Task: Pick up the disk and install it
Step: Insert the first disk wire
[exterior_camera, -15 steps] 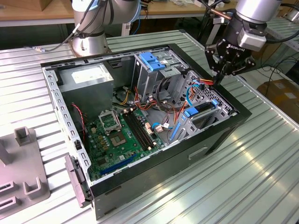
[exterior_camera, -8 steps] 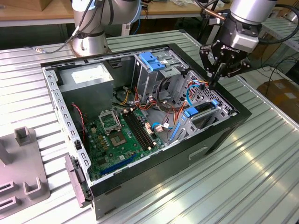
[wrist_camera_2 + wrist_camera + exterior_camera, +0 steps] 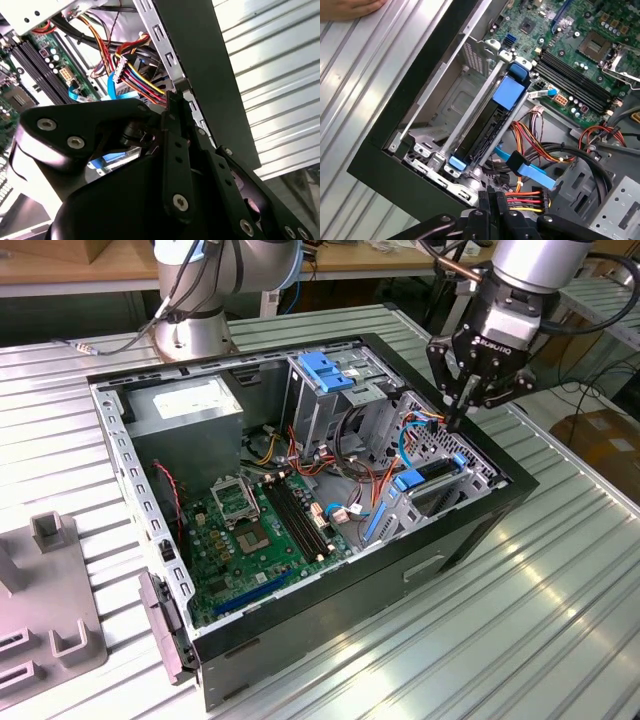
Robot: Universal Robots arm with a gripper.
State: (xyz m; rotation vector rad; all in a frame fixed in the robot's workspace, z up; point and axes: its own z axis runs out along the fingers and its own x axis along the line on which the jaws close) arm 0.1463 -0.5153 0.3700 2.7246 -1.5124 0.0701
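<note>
The disk is a dark flat drive with bright blue carrier ends. It sits edge-up in the metal bay at the corner of the open computer case on the exterior view's right. In the first wrist view the disk lies along the bay between silver rails, with blue tabs at both ends. My gripper hangs just above the bay's far end, shut, with a cable bundle between its fingers. In both wrist views the black fingertips are closed on a bundle of coloured cables.
A tall drive cage with a blue bracket and a grey power-supply box stand at the back of the case. The green motherboard lies on its floor. A grey fixture sits on the table at the exterior view's left. A hand rests on the table.
</note>
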